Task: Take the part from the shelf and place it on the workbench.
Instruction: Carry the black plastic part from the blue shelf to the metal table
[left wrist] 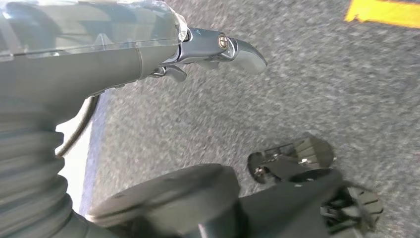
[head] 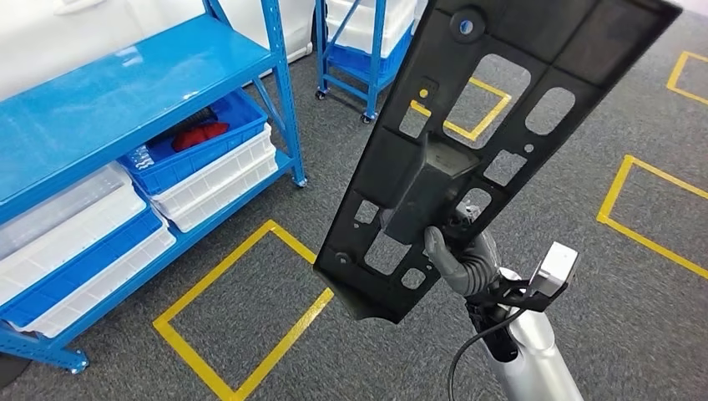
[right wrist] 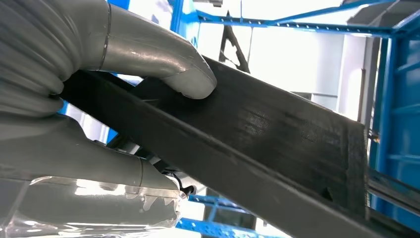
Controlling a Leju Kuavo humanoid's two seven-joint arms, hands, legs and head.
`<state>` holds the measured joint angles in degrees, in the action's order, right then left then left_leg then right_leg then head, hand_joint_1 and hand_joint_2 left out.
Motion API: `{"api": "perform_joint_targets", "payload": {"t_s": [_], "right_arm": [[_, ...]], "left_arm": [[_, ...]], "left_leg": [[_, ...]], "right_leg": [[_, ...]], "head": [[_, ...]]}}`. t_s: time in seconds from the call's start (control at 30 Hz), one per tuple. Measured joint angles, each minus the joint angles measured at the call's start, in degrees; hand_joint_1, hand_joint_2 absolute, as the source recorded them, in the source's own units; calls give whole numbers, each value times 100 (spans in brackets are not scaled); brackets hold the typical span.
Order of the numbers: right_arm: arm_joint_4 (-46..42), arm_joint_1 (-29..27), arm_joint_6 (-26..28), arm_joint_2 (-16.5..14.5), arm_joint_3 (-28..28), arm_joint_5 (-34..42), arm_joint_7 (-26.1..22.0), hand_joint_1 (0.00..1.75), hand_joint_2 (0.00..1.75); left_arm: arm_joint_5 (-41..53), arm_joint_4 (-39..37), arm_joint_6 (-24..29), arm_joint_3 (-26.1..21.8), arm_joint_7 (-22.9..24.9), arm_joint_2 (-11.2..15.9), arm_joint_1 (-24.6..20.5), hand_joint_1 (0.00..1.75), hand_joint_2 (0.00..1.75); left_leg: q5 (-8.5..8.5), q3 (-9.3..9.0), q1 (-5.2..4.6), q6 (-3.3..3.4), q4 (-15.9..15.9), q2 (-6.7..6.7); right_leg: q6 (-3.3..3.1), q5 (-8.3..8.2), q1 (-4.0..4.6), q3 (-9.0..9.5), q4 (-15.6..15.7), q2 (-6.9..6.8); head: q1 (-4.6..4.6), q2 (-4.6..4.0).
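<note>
Shelf: a blue metal shelf rack [head: 125, 92] fills the upper left of the head view; its lower level carries white plastic bins [head: 219, 180] and a blue plastic bin [head: 179, 154] with a red object [head: 200, 134] inside.
Second rack: another blue metal rack on castors [head: 359, 63] stands at the top centre, beside the part's upper half.
Floor: grey carpet [head: 584, 284] with yellow tape rectangles [head: 242, 309] at lower left, upper centre and along the right edge.
Part: the long flat black plastic panel with cut-out holes [head: 501, 100] runs from centre frame to the top right, raised above the floor and apart from both racks.
Right hand: the right hand [head: 463, 259] comes up from the lower centre and grips the panel's raised rib; in the right wrist view the grey thumb [right wrist: 163, 64] presses on the rib's top face.
Left hand: the left hand [left wrist: 213, 49] hangs above the carpet holding nothing, with its visible fingers extended.
Open room: bare carpet lies right of the panel.
</note>
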<state>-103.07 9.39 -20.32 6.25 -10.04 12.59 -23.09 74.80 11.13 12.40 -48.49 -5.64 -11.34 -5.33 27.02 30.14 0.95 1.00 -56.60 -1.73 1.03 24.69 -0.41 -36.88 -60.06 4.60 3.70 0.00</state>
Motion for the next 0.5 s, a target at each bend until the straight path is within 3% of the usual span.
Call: {"api": "perform_joint_targets", "payload": {"t_s": [0.07, 0.13, 0.17, 0.2, 0.23, 0.3, 0.37, 0.43, 0.5], "right_arm": [[-165, -208, 194, 1, 95, -116, 19, 175, 175], [-391, -537, 277, 4, 248, -163, 31, 175, 175], [-487, -676, 275, 7, 319, -167, 31, 175, 175], [-569, -783, 268, 7, 377, -167, 29, 175, 175], [-641, -865, 257, 7, 420, -171, 25, 175, 175], [-748, -963, 225, 2, 468, -194, 4, 175, 175], [-803, -997, 189, -11, 486, -232, -28, 175, 175], [-834, -1017, 174, -25, 513, -259, -48, 175, 175], [-867, -1028, 173, -37, 537, -269, -52, 175, 175]], "left_arm": [[98, 0, 5, 34, -28, -2, 15, 0, 175], [160, 0, 11, 71, -33, 8, 41, 0, 175], [174, 0, 13, 84, -22, 15, 48, 0, 175], [182, 0, 15, 94, -2, 22, 50, 0, 175], [188, 0, 15, 100, 23, 28, 50, 0, 175], [177, 0, 23, 104, 85, 41, 53, 0, 175], [154, 0, 38, 103, 146, 59, 54, 0, 175], [140, 1, 51, 102, 183, 73, 51, 0, 175], [138, 1, 58, 102, 196, 83, 51, 0, 175]], "left_leg": [[-12, -10, -2, 38, 24, 130], [-1, -9, -8, 37, 19, 253], [11, -14, -9, 30, 16, 321], [27, -26, -9, 16, 12, 392], [50, -47, -9, -4, 8, 463], [110, -92, -37, -61, -3, 596], [160, -129, -74, -123, -2, 707], [194, -173, -81, -183, 13, 821], [343, -145, -55, -233, -155, 692]], "right_leg": [[64, 361, -10, -303, -661, -329], [122, 627, -50, -646, -1371, -414], [141, 611, -66, -694, -1467, -425], [151, 485, -78, -612, -1308, -449], [154, 292, -85, -409, -932, -515], [99, 23, -62, 24, -126, -774], [1, -11, -24, 175, 172, -884], [-83, -17, -14, 166, 176, -748], [-169, -36, -31, 177, 214, -625]], "head": [[0, 0], [0, 0], [-1, 0], [-1, 0], [-1, 0], [0, 0], [1, 0], [1, 0], [1, 0]]}}
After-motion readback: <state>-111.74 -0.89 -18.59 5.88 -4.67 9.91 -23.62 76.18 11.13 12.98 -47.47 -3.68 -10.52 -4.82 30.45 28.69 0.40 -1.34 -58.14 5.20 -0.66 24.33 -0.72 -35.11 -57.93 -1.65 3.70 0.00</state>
